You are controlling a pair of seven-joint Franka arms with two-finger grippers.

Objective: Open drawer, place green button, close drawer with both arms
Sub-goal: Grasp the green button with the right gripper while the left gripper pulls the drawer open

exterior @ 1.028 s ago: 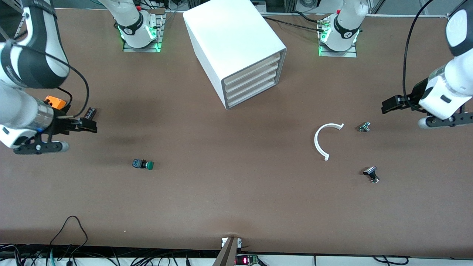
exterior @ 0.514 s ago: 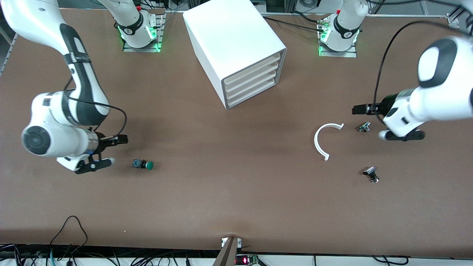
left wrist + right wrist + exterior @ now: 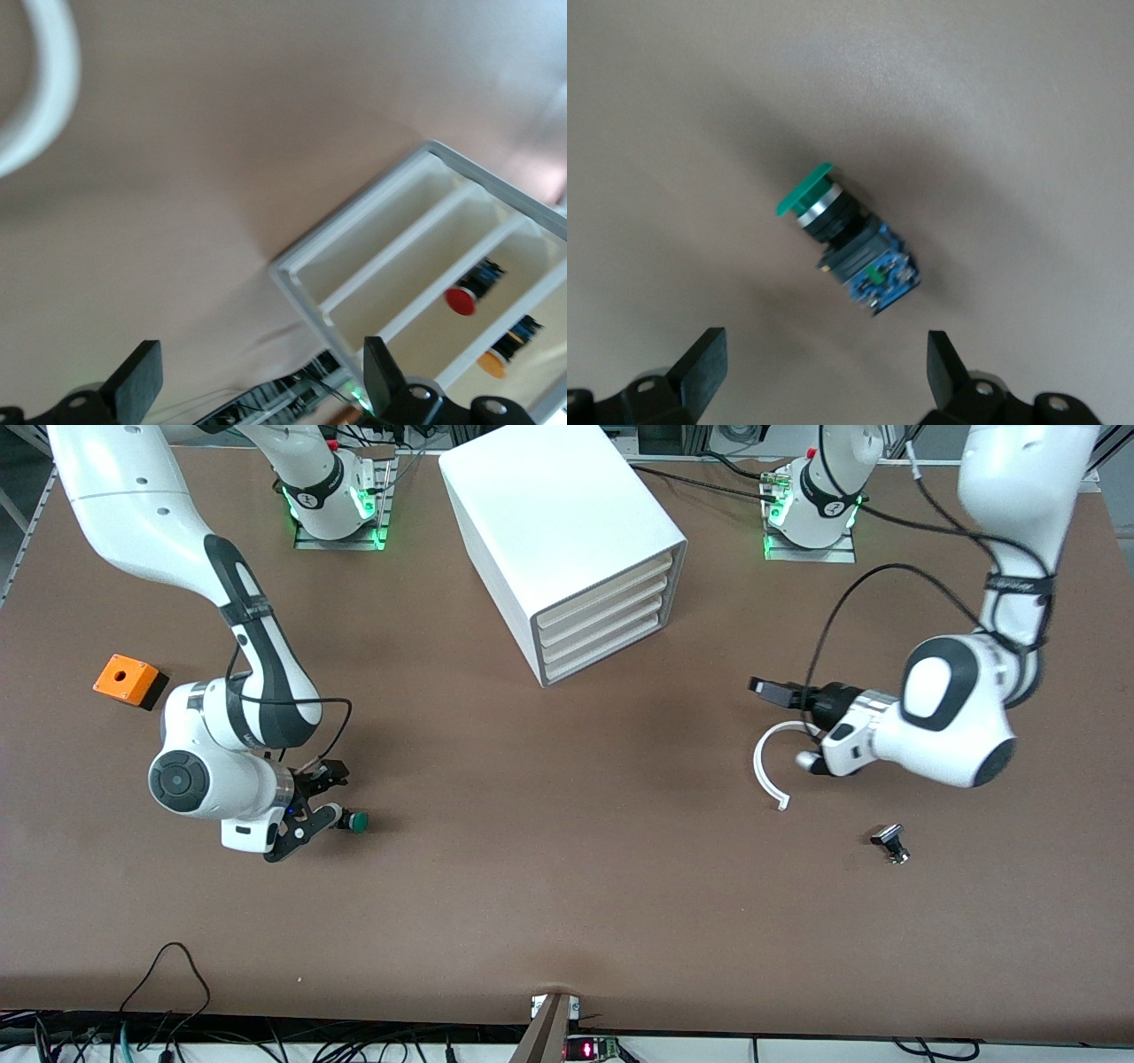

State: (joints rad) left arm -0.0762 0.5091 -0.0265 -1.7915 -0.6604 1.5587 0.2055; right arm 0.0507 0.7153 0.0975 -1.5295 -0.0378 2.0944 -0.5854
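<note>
Front view shows the right gripper (image 3: 321, 797) low over the counter (image 3: 567, 886) with its fingers (image 3: 702, 361) spread wide and holding nothing, the green-capped button (image 3: 355, 822) lying on its side just ahead of the fingertips, toward the lower of them. Over the white curved strip (image 3: 762, 766) the left gripper (image 3: 780, 726) hangs with fingers (image 3: 137, 382) equally wide and empty, pointing toward the white cabinet (image 3: 567, 540), whose four compartments (image 3: 602, 624) all sit open. An orange box (image 3: 129, 679) lies near the right arm.
</note>
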